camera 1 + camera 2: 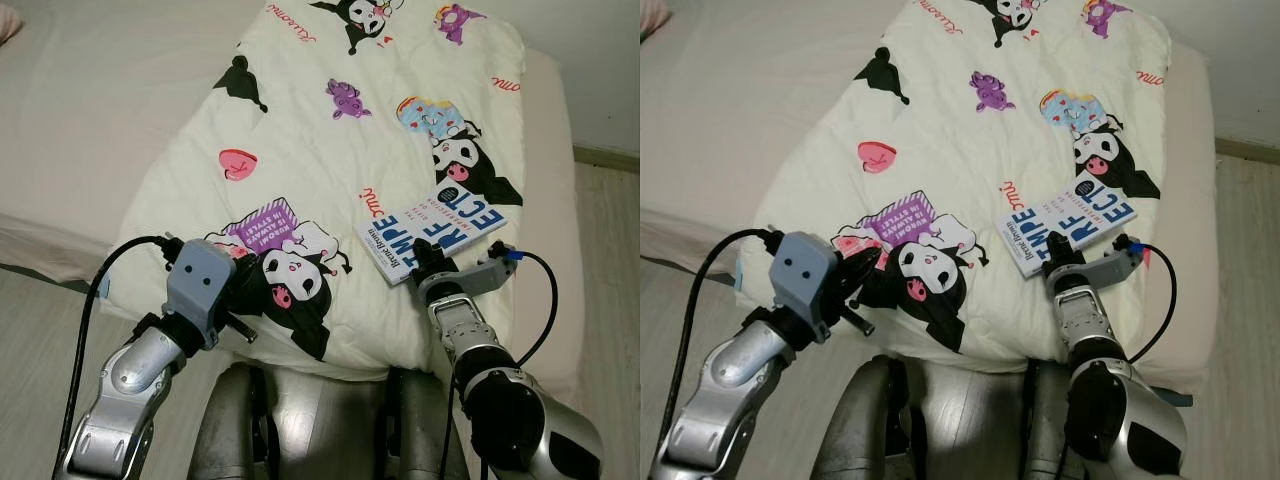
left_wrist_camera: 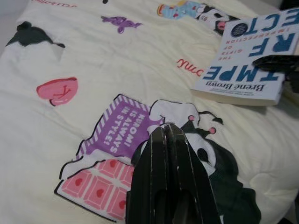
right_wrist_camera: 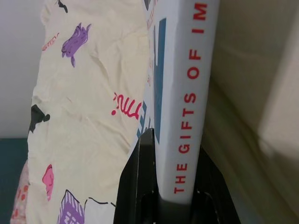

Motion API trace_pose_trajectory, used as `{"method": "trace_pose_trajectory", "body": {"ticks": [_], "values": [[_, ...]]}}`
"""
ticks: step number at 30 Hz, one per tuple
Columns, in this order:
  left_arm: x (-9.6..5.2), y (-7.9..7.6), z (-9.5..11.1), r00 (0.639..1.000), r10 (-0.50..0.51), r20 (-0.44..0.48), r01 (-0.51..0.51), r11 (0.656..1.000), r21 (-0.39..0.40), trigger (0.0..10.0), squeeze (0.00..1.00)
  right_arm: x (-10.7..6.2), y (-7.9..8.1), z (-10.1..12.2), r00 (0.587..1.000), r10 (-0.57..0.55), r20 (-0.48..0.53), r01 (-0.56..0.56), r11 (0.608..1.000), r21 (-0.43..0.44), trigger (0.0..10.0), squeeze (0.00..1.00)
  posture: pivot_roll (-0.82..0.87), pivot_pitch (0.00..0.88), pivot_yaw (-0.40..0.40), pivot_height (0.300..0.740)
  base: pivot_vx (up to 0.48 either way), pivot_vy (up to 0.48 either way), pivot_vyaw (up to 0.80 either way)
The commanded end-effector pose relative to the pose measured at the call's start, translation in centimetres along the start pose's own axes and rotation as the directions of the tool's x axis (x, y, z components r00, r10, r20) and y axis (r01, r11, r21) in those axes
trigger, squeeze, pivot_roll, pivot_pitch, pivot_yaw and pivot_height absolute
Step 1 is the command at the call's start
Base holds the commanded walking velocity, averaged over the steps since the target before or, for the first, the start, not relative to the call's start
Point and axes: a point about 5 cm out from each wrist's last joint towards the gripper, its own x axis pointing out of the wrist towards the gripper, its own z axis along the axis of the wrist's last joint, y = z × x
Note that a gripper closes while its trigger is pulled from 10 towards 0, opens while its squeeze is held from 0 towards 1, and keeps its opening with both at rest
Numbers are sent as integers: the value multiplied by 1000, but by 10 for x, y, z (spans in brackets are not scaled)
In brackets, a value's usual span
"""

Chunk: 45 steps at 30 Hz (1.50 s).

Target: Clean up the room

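A white paperback book [image 1: 432, 232] with blue letters is held just above the cream cartoon-print blanket [image 1: 330, 150], near the bed's front right edge. My right gripper [image 1: 432, 262] is at the book's near corner, shut on it. In the right wrist view the book's spine [image 3: 187, 84] with red lettering sits clamped between the two black fingers [image 3: 135, 177]. My left gripper [image 1: 865, 262] hovers low over the blanket's purple and black print at the front left, with its fingers [image 2: 168, 154] pressed together and nothing between them.
The blanket covers a bed with a pale mattress [image 1: 90, 120] bare on the left. Wooden floor [image 1: 40, 340] shows by the bed's front left corner and along its right side [image 1: 610, 250]. A wall with a baseboard [image 1: 605, 155] stands at the far right.
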Motion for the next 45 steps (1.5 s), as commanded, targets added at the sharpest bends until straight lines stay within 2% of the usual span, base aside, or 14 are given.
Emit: {"method": "trace_pose_trajectory", "body": {"ticks": [1, 6, 9, 12, 13, 14, 15, 19, 22, 24, 26, 27, 30, 45], "values": [[-2, 3, -11, 998, 53, -39, -54, 999, -10, 10000, 0, 3, 9, -2, 999, 47, -6, -47, 998, -45, 0, 0, 105, 347, 13, 604, 0, 0, 0], [2, 12, -24, 978, 178, -110, -184, 982, -51, 10000, 0, 8, 29, -6, 986, 162, -35, -166, 977, -137, 0, 0, 72, 301, 13, 604, 0, 0, 0], [-2, 21, -36, 935, 309, -174, -335, 931, -143, 10000, 0, 7, 43, -11, 966, 246, -82, -260, 922, -288, 0, 0, 44, 241, 18, 604, 0, 0, 0], [-4, 23, -39, 919, 345, -192, -377, 912, -164, 10000, 0, 7, 47, -12, 959, 267, -93, -283, 901, -327, 0, 0, 44, 241, 18, 604, 0, 0, 0], [-7, 23, -47, 897, 370, -241, -421, 882, -211, 10000, 0, 5, 50, -12, 956, 278, -93, -292, 877, -380, 5647, 0, 25, 213, 22, 604, 0, 0, 0], [-11, 22, -54, 877, 397, -270, -461, 854, -241, 10000, 0, 2, 54, -11, 953, 291, -87, -298, 840, -454, 10000, 0, 17, 195, 23, 604, 0, 0, 0], [-11, 22, -54, 877, 397, -270, -461, 854, -241, 10000, 0, 2, 54, -11, 953, 291, -87, -298, 840, -454, 10000, 0, 17, 195, 23, 604, 0, 0, 0], [-22, 20, -71, 816, 473, -333, -555, 802, -220, 10000, 0, -13, 58, -7, 942, 327, -73, -296, 709, -640, 10000, 0, -2, 148, 15, 604, 0, 0, 0], [-23, 20, -72, 808, 484, -337, -566, 797, -211, 10000, 0, -14, 58, -7, 940, 331, -77, -298, 694, -655, 10000, 0, -2, 148, 15, 604, 0, 0, 0], [-24, 20, -74, 788, 510, -343, -593, 780, -201, 10000, 0, -20, 56, -7, 939, 333, -87, -294, 647, -703, 10000, 0, -3, 129, 12, 604, 0, 0, 0], [-27, 20, -77, 752, 549, -365, -641, 737, -212, 10000, 0, -29, 49, -9, 946, 310, -94, -260, 556, -790, 10000, 0, -7, 118, 12, 604, 0, 0, 0], [-27, 20, -77, 752, 549, -365, -641, 737, -212, 10000, 0, -29, 49, -9, 946, 310, -94, -260, 556, -790, 10000, 0, -7, 118, 12, 604, 0, 0, 0], [-28, 17, -81, 732, 558, -391, -664, 715, -222, 10000, 0, -41, 39, -15, 955, 278, -104, -224, 449, -865, 10000, 0, -10, 110, 11, 604, 0, 0, 0], [-26, 4, -87, 754, 520, -401, -627, 751, -204, 10000, 0, -60, 16, -28, 975, 174, -136, -202, 456, -867, 10000, 0, -19, 97, -19, 604, 0, 0, 0]]}}
